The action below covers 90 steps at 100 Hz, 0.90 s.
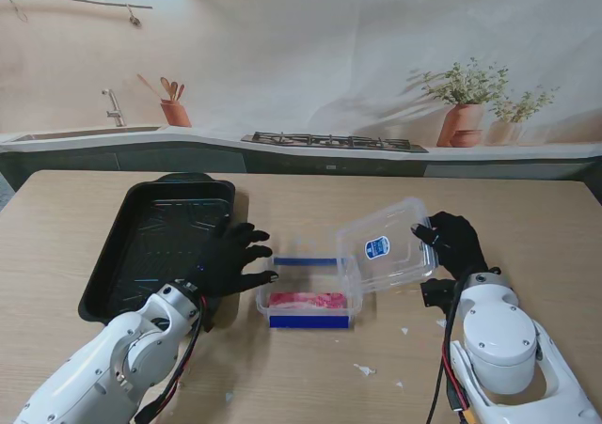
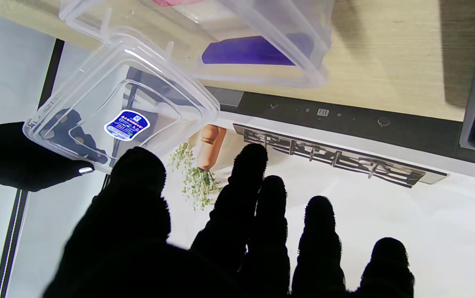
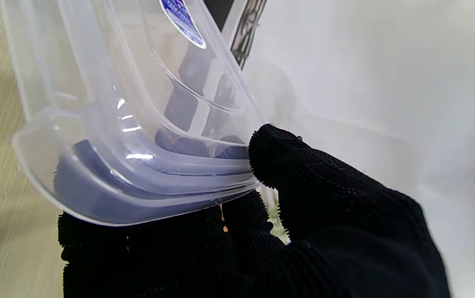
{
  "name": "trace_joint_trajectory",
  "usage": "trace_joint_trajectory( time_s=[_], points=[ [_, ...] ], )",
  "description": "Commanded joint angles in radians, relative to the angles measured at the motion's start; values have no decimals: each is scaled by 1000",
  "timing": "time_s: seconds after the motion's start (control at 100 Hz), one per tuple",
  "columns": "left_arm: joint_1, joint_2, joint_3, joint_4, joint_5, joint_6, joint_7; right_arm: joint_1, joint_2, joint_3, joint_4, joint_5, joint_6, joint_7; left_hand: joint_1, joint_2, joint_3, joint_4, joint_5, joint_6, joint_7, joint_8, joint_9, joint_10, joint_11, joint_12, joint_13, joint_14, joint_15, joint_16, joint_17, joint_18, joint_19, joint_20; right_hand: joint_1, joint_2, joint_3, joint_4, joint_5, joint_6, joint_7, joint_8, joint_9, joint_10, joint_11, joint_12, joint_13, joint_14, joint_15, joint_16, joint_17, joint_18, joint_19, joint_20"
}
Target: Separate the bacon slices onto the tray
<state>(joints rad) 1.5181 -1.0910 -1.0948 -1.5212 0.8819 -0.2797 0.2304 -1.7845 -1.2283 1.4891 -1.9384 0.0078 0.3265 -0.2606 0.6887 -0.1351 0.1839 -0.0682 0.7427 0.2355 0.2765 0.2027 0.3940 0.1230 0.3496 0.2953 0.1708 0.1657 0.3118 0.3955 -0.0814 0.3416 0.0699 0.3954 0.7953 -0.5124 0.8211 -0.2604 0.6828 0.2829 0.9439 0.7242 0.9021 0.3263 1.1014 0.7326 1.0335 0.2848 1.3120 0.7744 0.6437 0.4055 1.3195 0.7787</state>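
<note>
Pink bacon slices [image 1: 308, 301] lie in a clear plastic box [image 1: 350, 288] with blue clips, in the middle of the table. My right hand [image 1: 451, 243] is shut on the box's clear lid [image 1: 390, 243], holding it tilted up just right of the box; the lid [image 3: 130, 116] is pinched between thumb and fingers, and its blue sticker [image 2: 126, 125] shows. My left hand [image 1: 237, 258] is open with fingers [image 2: 245, 198] spread, in the air by the box's left side. The black tray [image 1: 150, 241] lies on the left and holds nothing.
Small white scraps [image 1: 364, 369] lie on the wood table nearer to me than the box. A kitchen backdrop with hob and plant pots stands behind the table's far edge.
</note>
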Motion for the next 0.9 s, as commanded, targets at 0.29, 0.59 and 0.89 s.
trace_joint_trajectory(
  time_s=[0.29,0.59,0.89],
  points=[
    [-10,-2,19,3,-12,7,-25,-62,-22,69,19,54,-69,-51,0,35,-20,33,-3,17,-16,-7,-38,1,-1,-9,-36,-5,-4,18,-15,2,-7,18,72,73,98,33,23,-100,31,20,25,-1,31,12,56,-18,9,14,24,-27,46,34],
    [-14,-2,26,5,-12,10,-26,-94,-33,94,41,69,-113,-99,4,34,-24,33,-2,13,-14,-6,-38,0,-2,-9,-36,-3,-4,19,-15,4,-13,11,74,67,94,32,32,-102,28,11,30,-1,26,8,59,-17,4,14,29,-23,40,32],
    [-15,-2,27,5,-9,8,-25,-75,-50,94,112,46,-31,-149,6,34,-28,34,-2,17,-14,-5,-38,2,-2,-9,-35,-3,-5,19,-14,4,-15,5,74,74,88,32,23,-102,28,12,21,-2,24,6,54,-18,-3,13,25,-26,32,29]
  ],
)
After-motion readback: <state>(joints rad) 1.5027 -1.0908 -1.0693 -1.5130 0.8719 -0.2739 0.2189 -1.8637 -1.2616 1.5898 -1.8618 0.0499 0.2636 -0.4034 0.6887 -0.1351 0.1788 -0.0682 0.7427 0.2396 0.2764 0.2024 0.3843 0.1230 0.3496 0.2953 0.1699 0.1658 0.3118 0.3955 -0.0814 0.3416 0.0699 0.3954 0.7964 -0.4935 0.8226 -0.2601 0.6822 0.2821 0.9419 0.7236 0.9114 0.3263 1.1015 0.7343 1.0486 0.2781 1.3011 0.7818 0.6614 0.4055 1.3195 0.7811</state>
